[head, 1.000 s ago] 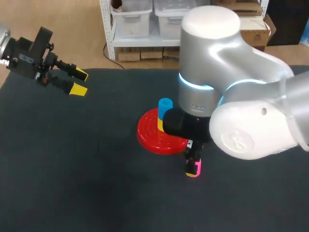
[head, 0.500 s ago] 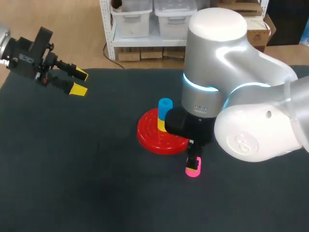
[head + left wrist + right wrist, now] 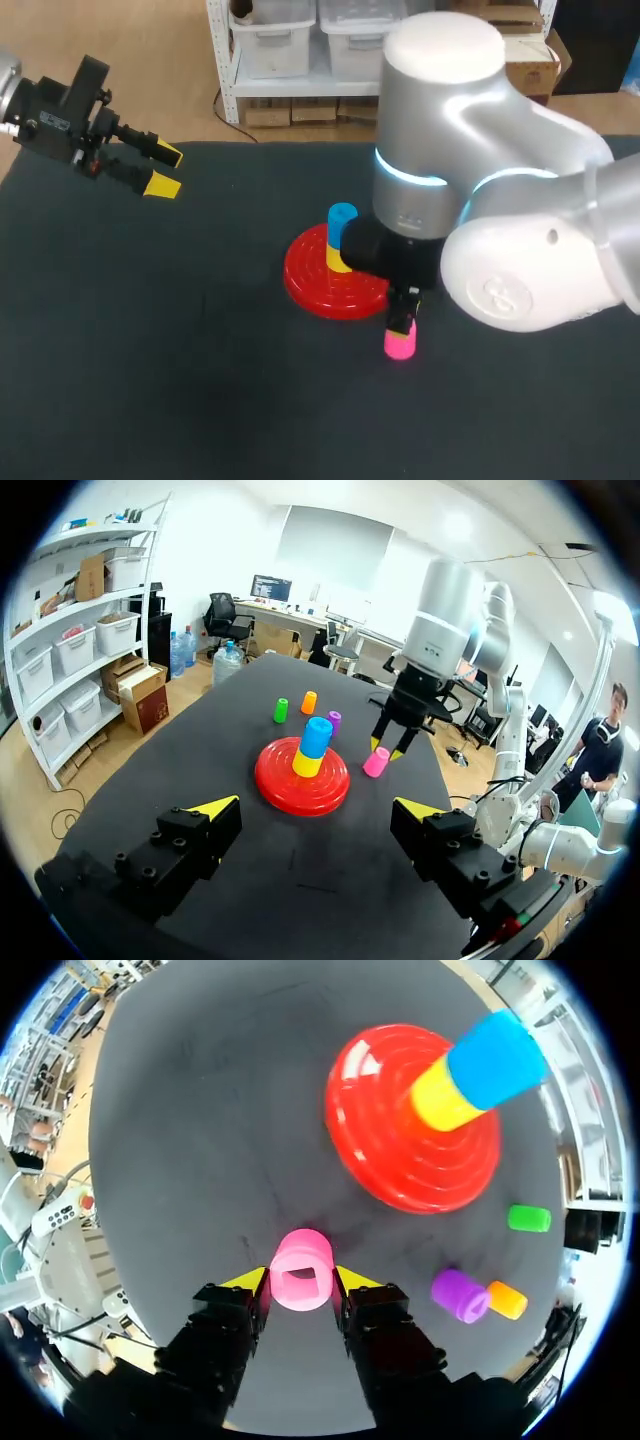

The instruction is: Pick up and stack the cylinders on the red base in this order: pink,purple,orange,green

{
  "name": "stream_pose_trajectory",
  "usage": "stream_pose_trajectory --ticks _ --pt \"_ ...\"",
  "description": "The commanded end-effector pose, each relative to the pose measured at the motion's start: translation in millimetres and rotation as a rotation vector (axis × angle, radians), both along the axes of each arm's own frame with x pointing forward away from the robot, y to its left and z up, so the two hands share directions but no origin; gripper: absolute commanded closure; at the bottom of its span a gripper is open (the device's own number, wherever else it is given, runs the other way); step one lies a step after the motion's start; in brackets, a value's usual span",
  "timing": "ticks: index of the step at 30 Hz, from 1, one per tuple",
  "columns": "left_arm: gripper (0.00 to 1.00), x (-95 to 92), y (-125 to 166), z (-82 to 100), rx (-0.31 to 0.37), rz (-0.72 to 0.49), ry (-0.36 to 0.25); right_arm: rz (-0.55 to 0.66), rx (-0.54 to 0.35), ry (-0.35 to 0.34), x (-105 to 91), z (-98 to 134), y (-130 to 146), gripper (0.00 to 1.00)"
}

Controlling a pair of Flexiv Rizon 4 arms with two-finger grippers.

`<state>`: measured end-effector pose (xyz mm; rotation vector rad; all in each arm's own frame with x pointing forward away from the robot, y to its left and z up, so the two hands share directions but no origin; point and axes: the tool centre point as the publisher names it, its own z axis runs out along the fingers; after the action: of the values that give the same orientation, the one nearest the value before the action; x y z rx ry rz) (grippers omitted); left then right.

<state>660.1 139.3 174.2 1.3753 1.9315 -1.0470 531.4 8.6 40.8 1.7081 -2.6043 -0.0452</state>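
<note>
Beside the red base (image 3: 305,278), just off its rim on the right arm's side, head view has the right pincer (image 3: 404,324) pinching the pink cylinder (image 3: 400,345) low at the counter (image 3: 150,350); can't tell if it has cleared the surface. Base peg is already taken: yellow cylinder (image 3: 337,258) with a blue cylinder (image 3: 343,215) on top. Main risk, my read: pink ends up third on that stack, so a taller, tippier column. Left pincer (image 3: 163,169) sits well apart from the base, spread, empty, no help if something rolls. Left wrist view: pink looks tilted under the right pincer, so the hold seems near its top end; a fast swing toward the base could let it pivot or drop. Purple cylinder (image 3: 334,720), orange cylinder (image 3: 309,702) and green cylinder (image 3: 281,710) sit on the base's far side from the left pincer, clear of the path. Right wrist view: pink is clamped from two sides, hollow end toward the camera, base ahead. Approach line runs at the blue cylinder; coming in low would likely knock the stack off.
</note>
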Motion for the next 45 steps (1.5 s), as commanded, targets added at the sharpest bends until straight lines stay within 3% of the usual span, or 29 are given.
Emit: stream_pose_trajectory --ticks 1,5,10,15,21,30,39,45 --pt "0.00 1.9 1 -1.0 -0.002 -0.005 0.001 -0.037 -0.021 -0.051 8.5 41 -10 1.00" --pt "0.00 1.9 1 -1.0 -0.002 -0.005 0.001 -0.033 -0.050 -0.085 35.8 84 -16 1.00" --pt "0.00 1.9 1 -1.0 -0.002 -0.005 0.001 0.002 -0.029 -0.070 72.1 116 -10 1.00" --pt "0.00 1.9 1 -1.0 -0.002 -0.005 0.001 0.071 0.036 -0.029 103.9 129 9 1.00" --pt "0.00 1.9 1 -1.0 -0.002 -0.005 0.001 0.139 0.002 0.023 132.5 126 31 1.00" --pt "0.00 1.9 1 -1.0 -0.002 -0.005 0.001 0.216 -0.018 0.019 138.7 133 55 1.00" --pt "0.00 1.9 1 -1.0 -0.002 -0.005 0.001 0.215 -0.009 0.013 123.8 122 52 1.00" --pt "0.00 1.9 1 -1.0 -0.002 -0.005 0.001 0.210 -0.001 0.012 129.6 119 55 1.00"
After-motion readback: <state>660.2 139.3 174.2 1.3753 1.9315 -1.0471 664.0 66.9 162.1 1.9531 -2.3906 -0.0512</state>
